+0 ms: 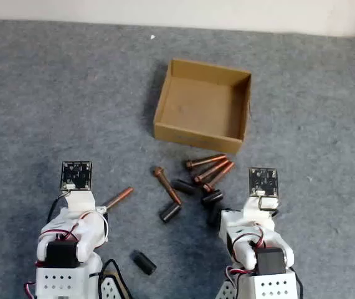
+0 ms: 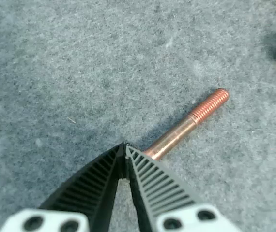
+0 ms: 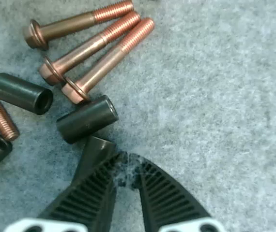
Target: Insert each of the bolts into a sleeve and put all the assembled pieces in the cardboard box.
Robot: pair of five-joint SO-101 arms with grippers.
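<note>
An open square cardboard box [image 1: 196, 138] sits on the grey carpeted surface [image 1: 53, 93]. At its 6 o'clock the high view shows three copper-coloured threaded bolts [image 1: 208, 169] lying side by side. A fourth bolt [image 1: 167, 185] and several short black cylindrical sleeves [image 1: 183, 186] lie just beside them, and a lone sleeve [image 1: 144, 262] lies well apart at 7 o'clock. A fifth bolt [image 1: 116, 198] lies at 9 o'clock of the scatter. The left wrist view shows the left gripper [image 2: 126, 147] with its ribbed black fingers [image 2: 104, 179] pressed together, holding nothing, and the fifth bolt's head end hidden behind one finger. In the right wrist view the right gripper [image 3: 128, 158] has its fingers drawn nearly together, gripping nothing, with one sleeve [image 3: 87, 119] just beyond the tips and another sleeve [image 3: 95, 147] partly under a finger.
</note>
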